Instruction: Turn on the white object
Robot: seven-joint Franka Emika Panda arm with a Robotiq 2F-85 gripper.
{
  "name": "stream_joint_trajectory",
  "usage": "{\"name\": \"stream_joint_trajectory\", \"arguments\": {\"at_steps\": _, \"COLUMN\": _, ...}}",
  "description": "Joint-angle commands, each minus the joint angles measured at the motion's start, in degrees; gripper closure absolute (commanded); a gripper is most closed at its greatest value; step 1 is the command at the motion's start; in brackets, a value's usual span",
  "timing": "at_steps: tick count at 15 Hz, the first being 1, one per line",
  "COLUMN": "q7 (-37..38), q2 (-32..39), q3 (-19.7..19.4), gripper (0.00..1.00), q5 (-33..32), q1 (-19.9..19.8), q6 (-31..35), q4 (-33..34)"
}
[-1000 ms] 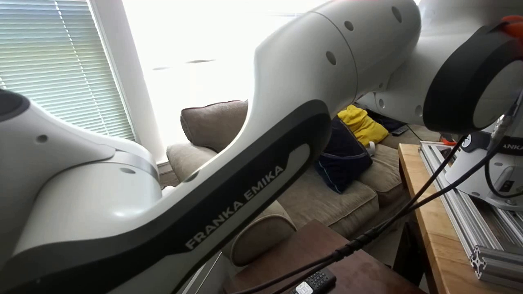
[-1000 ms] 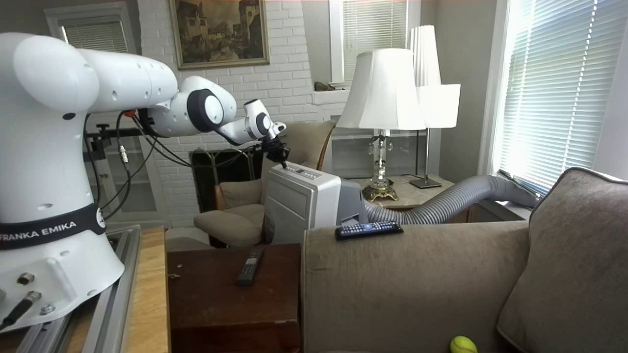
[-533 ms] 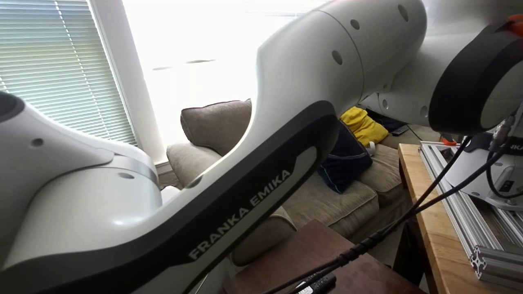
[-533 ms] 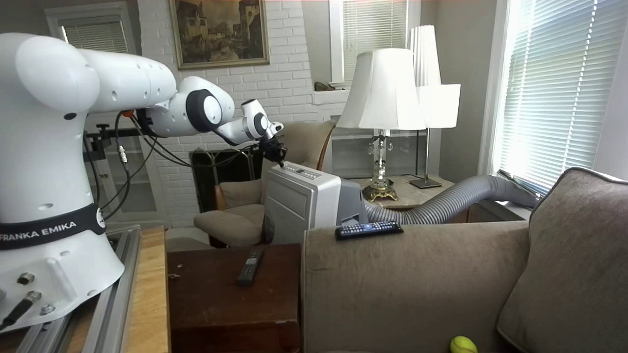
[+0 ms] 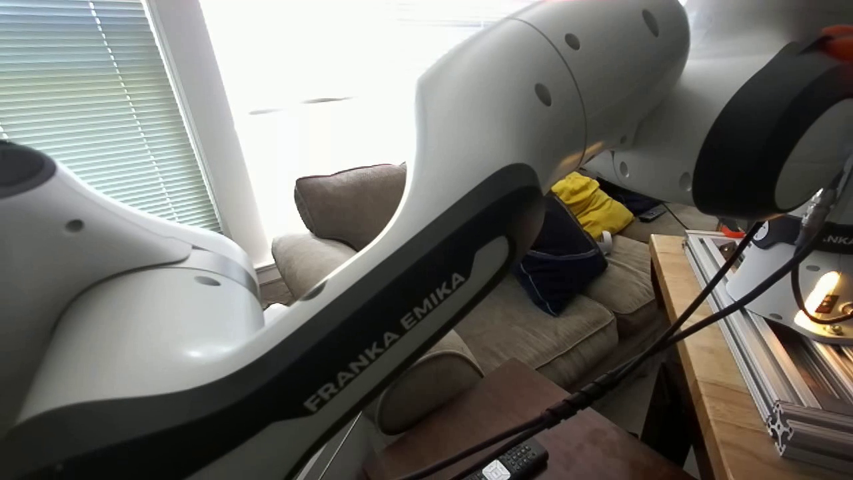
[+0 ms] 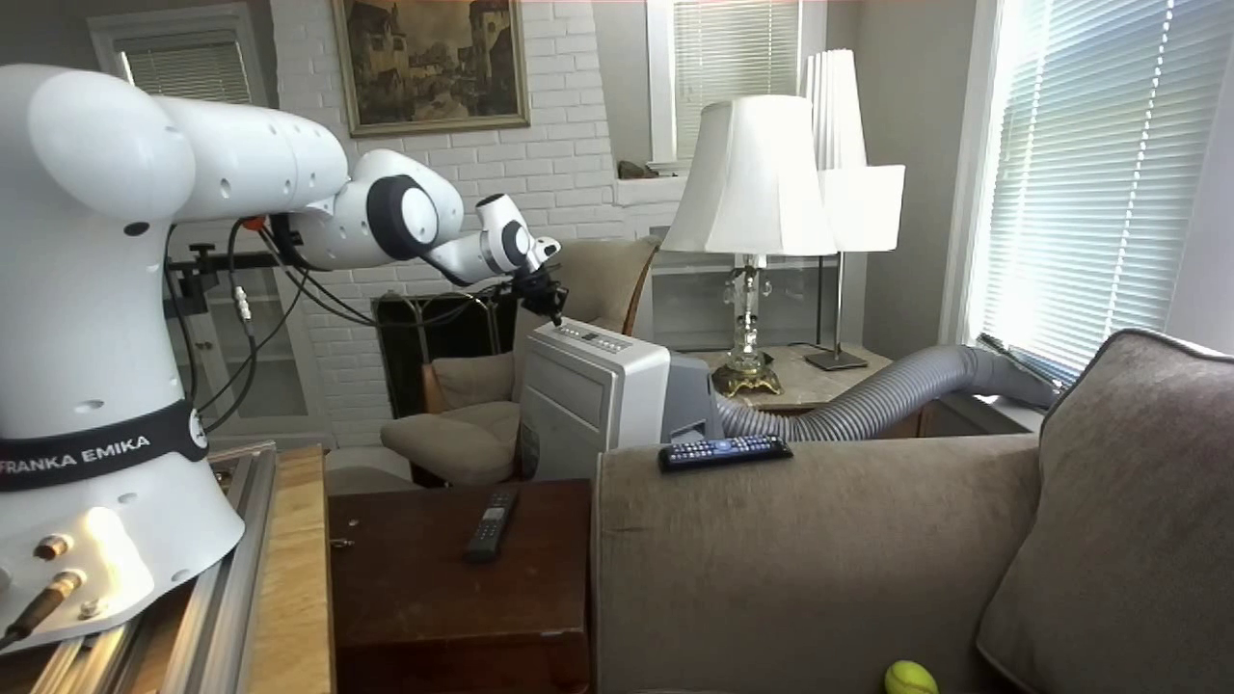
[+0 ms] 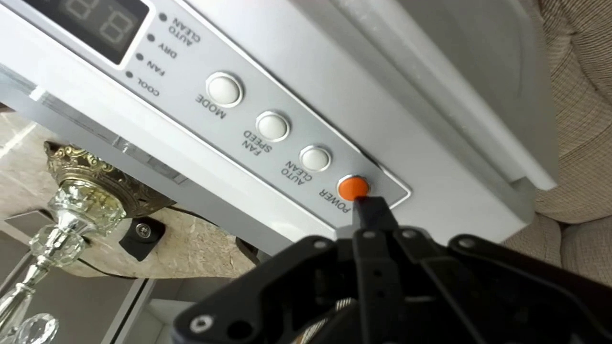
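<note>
White object (image 6: 569, 414), big and boxy, stands upright past the brown tabletop (image 6: 415, 588) and sofa arm (image 6: 819, 540) in an exterior view, armchair (image 6: 600, 275) behind, grey hose (image 6: 868, 390) running from its back side to the window (image 6: 1089, 183). Claw (image 7: 375, 210) at the control panel (image 7: 248, 109) on top: fingers together, nothing visible between them, tip pointing down. Wrist view has the tip overlapping the edge of the orange POWER button (image 7: 353, 187); pressing or just above, can't tell. Next along, in a row: AUTO CLEAN button (image 7: 315, 158), FAN SPEED button (image 7: 272, 126), MODE button (image 7: 224, 90), then dark display (image 7: 98, 28) with pale grey digit segments. Crystal lamp (image 6: 750, 183) on a stone-look tabletop (image 6: 805, 371) beside the white object, thinner lamp (image 6: 868, 207) next to it. Black remote (image 6: 725, 453) lies on the sofa arm, dark remote (image 6: 492, 525) on the brown tabletop, tennis ball (image 6: 909, 678) near the sofa arm. Robot arm (image 5: 373, 340) blocks a lot of an exterior view; dark blue cushion (image 5: 563, 267) and yellow cloth (image 5: 593, 205) on the sofa behind it.
</note>
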Motion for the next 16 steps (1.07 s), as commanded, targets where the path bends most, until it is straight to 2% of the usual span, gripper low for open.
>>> {"name": "stream_joint_trajectory", "arguments": {"at_steps": 1, "q7": 2.23, "q2": 0.14, "q3": -1.02, "gripper": 1.0, "q5": -0.47, "q1": 0.0, "q6": 1.1, "q4": -0.03}}
{"name": "stream_joint_trajectory", "arguments": {"at_steps": 13, "q7": 2.75, "q2": 0.05, "q3": -4.45, "gripper": 1.0, "q5": -0.92, "q1": 1.3, "q6": 1.59, "q4": -3.17}}
{"name": "stream_joint_trajectory", "arguments": {"at_steps": 15, "q7": 3.22, "q2": 0.05, "q3": -3.81, "gripper": 1.0, "q5": 0.62, "q1": 1.07, "q6": 0.35, "q4": -1.11}}
{"name": "stream_joint_trajectory", "arguments": {"at_steps": 16, "q7": 4.72, "q2": 0.02, "q3": -2.47, "gripper": 1.0, "q5": 0.46, "q1": 0.25, "q6": -2.79, "q4": 1.98}}
